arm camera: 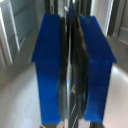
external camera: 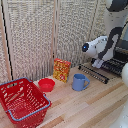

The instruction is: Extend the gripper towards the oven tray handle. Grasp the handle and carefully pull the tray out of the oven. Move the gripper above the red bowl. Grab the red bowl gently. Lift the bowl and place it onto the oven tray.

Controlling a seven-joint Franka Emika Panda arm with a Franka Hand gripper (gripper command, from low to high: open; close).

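My gripper (external camera: 98, 63) sits low at the oven (external camera: 122, 50) front on the exterior view's right, under the bulky white arm. In the wrist view the two blue fingertips (arm camera: 49, 65) are closed tight on a thin dark metal bar, the oven tray handle (arm camera: 73, 85), held between them at my gripper (arm camera: 73, 65). The dark wire tray (external camera: 114, 65) shows just behind the gripper, above the ribbed open oven door (external camera: 93, 73). The red bowl (external camera: 46, 84) sits empty on the wooden table, well away toward the exterior view's left.
A blue mug (external camera: 79, 82) stands between the bowl and the oven door. An orange box (external camera: 62, 70) stands behind the bowl. A big red wire basket (external camera: 22, 102) fills the front left. A slatted screen (external camera: 40, 30) backs the table.
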